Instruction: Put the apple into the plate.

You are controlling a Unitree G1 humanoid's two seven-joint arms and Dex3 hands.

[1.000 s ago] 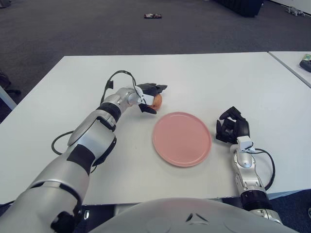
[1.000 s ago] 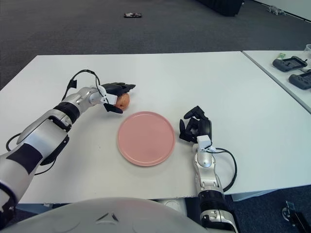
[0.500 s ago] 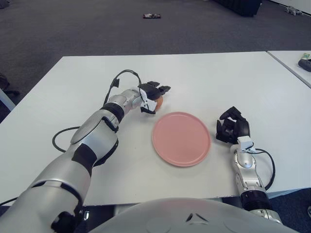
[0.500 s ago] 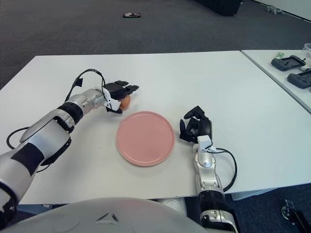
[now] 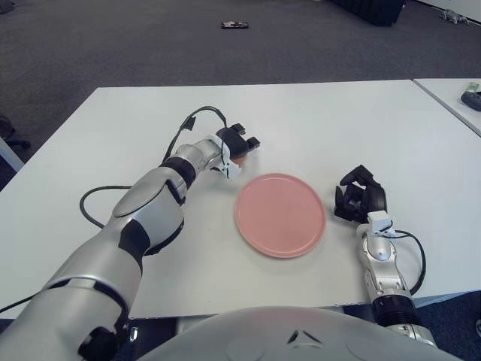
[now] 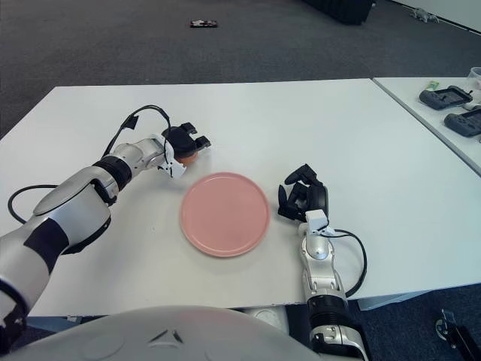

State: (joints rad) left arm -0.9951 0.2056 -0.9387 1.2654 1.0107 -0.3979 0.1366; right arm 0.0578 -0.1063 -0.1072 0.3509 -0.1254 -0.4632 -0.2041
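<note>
While the left hand [image 5: 234, 146] is curling its black fingers around the apple [image 5: 240, 157], the left eye view is showing only a bit of orange fruit peeking out under them. The apple is sitting on the white table [image 5: 316, 120], just beside the pink plate [image 5: 280, 214], at about eleven o'clock from it. The right hand [image 5: 359, 198] is showing at three o'clock from the plate, fingers curled and holding nothing.

In the right eye view, the left hand [image 6: 184, 143] is wrapping the apple [image 6: 187, 156] the same way, and the plate [image 6: 225, 213] is lying bare. I think the robot is doing the grabbing step. Next it needs to lift the apple, carry it toward five o'clock over the plate, and let go.
</note>
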